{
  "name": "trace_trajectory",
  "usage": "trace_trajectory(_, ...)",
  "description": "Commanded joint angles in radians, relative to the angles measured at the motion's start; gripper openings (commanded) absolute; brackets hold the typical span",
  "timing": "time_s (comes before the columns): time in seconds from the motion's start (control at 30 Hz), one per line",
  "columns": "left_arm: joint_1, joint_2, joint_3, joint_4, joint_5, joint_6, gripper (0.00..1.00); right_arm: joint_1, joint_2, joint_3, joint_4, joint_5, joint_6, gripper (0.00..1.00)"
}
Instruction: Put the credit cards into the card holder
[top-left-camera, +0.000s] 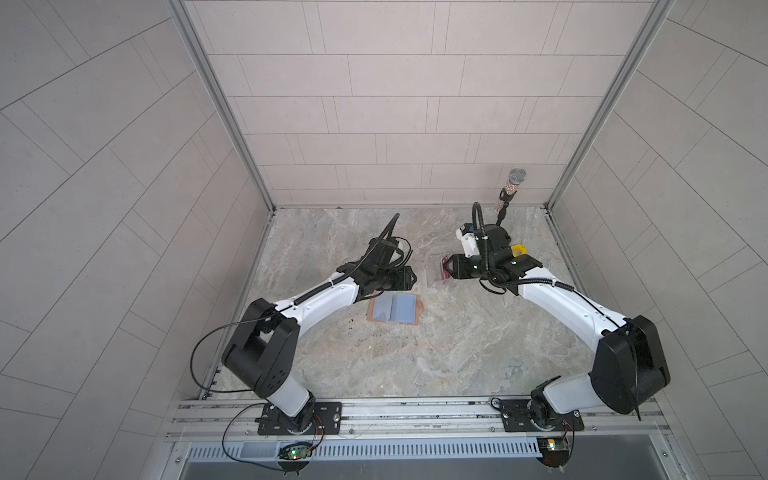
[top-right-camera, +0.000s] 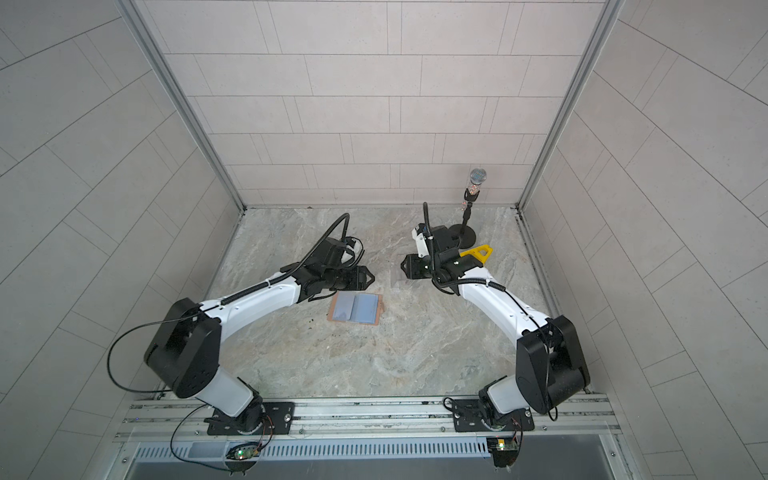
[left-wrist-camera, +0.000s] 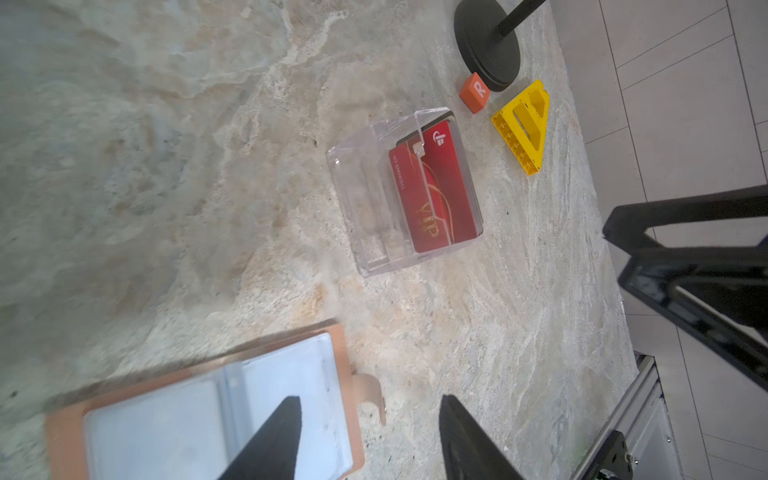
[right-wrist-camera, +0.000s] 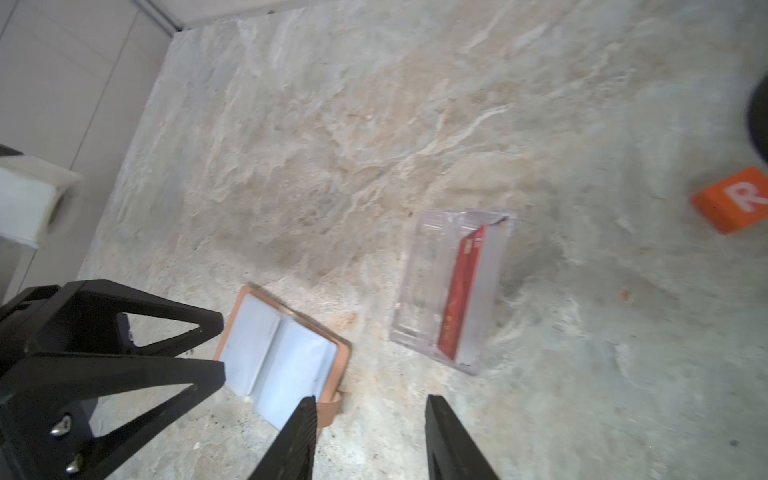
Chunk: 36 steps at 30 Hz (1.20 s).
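Note:
The card holder (top-left-camera: 371, 311) (top-right-camera: 331, 309) lies open and flat at mid-table, tan-pink outside (left-wrist-camera: 347, 395) (right-wrist-camera: 343, 353), pale blue-white sleeves inside, snap tab sticking out. A dark red credit card (left-wrist-camera: 432, 195) (right-wrist-camera: 459, 295) stands in a clear plastic box (left-wrist-camera: 365, 187) (right-wrist-camera: 424, 270) (top-left-camera: 434, 278) with a dark card's edge behind it. My left gripper (left-wrist-camera: 370, 398) (top-left-camera: 121, 277) (right-wrist-camera: 223, 345) hovers open and empty over the holder's far edge. My right gripper (right-wrist-camera: 370, 398) (top-left-camera: 445, 266) (left-wrist-camera: 615, 253) hangs open and empty beside the box, pointing toward the left gripper.
An orange square tile marked R (left-wrist-camera: 476, 92) (right-wrist-camera: 735, 199), a yellow triangular piece (left-wrist-camera: 523, 124) (top-right-camera: 480, 252) and a microphone stand with a round black base (left-wrist-camera: 486, 41) (top-right-camera: 467, 237) sit behind the box near the back right corner. Tiled walls enclose three sides.

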Motion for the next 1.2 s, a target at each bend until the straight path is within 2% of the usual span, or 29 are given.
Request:
trace_trajectory(0.0, 0.001, 0.090, 0.112, -0.039, 0.054, 0.001, 0.60, -0.048, 0.037, 0.046, -0.075, -0.027, -0.077, 0.46)
trace_trajectory(0.23, 0.001, 0.306, 0.349, -0.131, 0.038, 0.006, 0.61, -0.057, 0.175, 0.167, -0.148, 0.011, -0.105, 0.48)
trace_trajectory(0.43, 0.003, 0.432, 0.468, -0.152, 0.045, -0.021, 0.62, -0.057, 0.303, 0.283, -0.225, 0.033, -0.112, 0.49)
trace_trajectory(0.7, 0.004, 0.523, 0.545, -0.167, 0.058, -0.033, 0.59, -0.055, 0.456, 0.433, -0.354, -0.003, -0.155, 0.48)
trace_trajectory(1.17, 0.011, 0.594, 0.575, -0.135, 0.096, -0.059, 0.48, -0.034, 0.540, 0.484, -0.369, 0.060, -0.153, 0.44)
